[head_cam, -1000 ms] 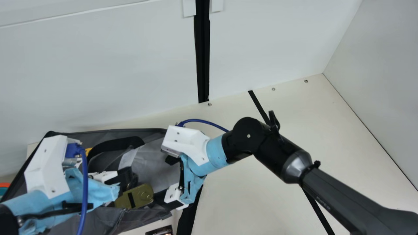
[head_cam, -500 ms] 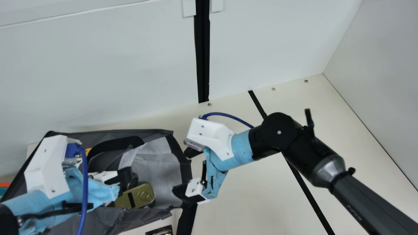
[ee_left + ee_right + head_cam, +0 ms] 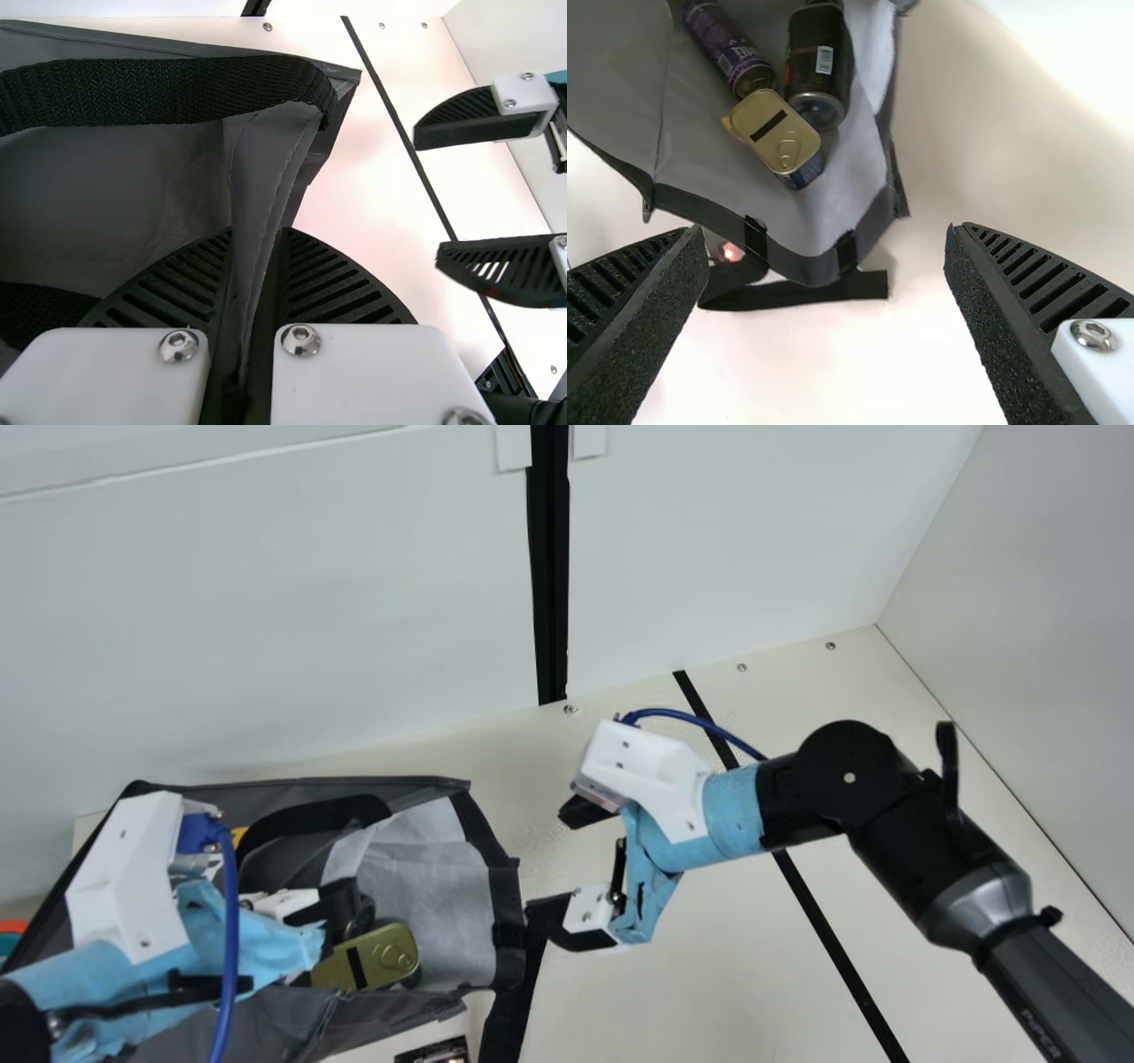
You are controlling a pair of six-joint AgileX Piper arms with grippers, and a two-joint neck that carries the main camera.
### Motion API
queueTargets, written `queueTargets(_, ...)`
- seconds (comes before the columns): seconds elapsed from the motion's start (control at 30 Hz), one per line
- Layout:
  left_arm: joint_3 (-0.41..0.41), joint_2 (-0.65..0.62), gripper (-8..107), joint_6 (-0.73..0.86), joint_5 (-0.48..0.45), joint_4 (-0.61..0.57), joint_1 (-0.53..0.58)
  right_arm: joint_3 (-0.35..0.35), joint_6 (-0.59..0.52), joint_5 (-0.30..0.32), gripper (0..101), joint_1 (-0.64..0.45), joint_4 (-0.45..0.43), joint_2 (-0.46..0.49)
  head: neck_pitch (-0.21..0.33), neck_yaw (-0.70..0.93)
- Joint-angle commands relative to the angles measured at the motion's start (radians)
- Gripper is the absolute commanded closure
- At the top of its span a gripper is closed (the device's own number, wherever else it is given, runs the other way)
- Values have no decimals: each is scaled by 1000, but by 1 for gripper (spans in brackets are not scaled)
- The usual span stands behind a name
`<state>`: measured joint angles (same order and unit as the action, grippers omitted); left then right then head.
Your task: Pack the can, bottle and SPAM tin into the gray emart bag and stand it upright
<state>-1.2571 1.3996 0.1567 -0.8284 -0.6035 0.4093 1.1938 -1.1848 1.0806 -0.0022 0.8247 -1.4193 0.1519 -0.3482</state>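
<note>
The right claw point(image 3: 547, 864) hangs released, spread wide near the gray bag's point(image 3: 508, 895) mouth, while I have the left claw point(image 3: 347, 911) clenched on its fabric. Inside I see the tin point(image 3: 777, 133), can point(image 3: 725, 44) and bottle point(image 3: 819, 62).

Cream tbl point(image 3: 709, 992) w/ blk line point(image 3: 824, 930), wht wall point(image 3: 266, 602), blk strip point(image 3: 551, 584), orange-teal item point(image 3: 11, 927) L edge, dark item point(image 3: 434, 1052) btm

The left gripper point(image 3: 344, 911) hides part of the SPAM tin point(image 3: 383, 957) beside it. Ahead of the right gripper point(image 3: 547, 865), the bottle point(image 3: 820, 57) is cut off at its neck — and left of the left gripper, an orange-and-teal thing point(image 3: 11, 928) is mostly cut away by the edge.
</note>
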Motion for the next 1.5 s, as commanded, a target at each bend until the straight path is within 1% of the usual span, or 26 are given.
queueTargets(0.0,0,0,107,0,0,0,0,-2,-1,7,6,-20,1,9,23,-1)
queueTargets(0.3,0,0,107,0,0,0,0,-6,1,30,6,-101,-13,56,23,-1)
queueTargets(0.7,0,0,107,0,0,0,0,-2,52,16,6,-197,-82,117,23,-1)
queueTargets(0.93,0,0,107,0,0,0,0,-20,94,7,6,-268,-120,169,23,-1)
queueTargets(1.2,0,0,107,0,0,0,0,-38,174,-18,6,-357,-184,235,23,-1)
queueTargets(1.47,0,0,107,0,0,0,0,-38,304,-44,6,-427,-292,294,23,-1)
